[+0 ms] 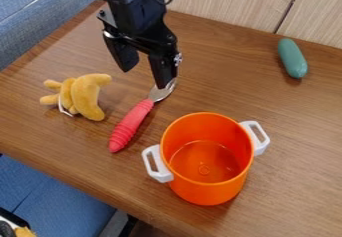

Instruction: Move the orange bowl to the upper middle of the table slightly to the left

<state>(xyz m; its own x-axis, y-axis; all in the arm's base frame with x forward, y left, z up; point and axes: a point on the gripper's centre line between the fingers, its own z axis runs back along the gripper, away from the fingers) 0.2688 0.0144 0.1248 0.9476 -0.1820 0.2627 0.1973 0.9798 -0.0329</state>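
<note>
In the camera view, one pincer hangs with its two fingers spread wide apart, one tip over the metal end of the one spoon; whether they touch, I can't quite tell. One orange bowl with two white handles stands upright on the tabletop, below and right of the pincer, near the front edge. One yellow plush toy lies left, one green toy vegetable upper right.

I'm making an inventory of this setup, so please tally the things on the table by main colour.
Orange: 1 (orange bowl)
Red: 1 (red-handled spoon)
Yellow: 1 (soft toy)
Green: 1 (long rounded thing)
Total: 4
</note>
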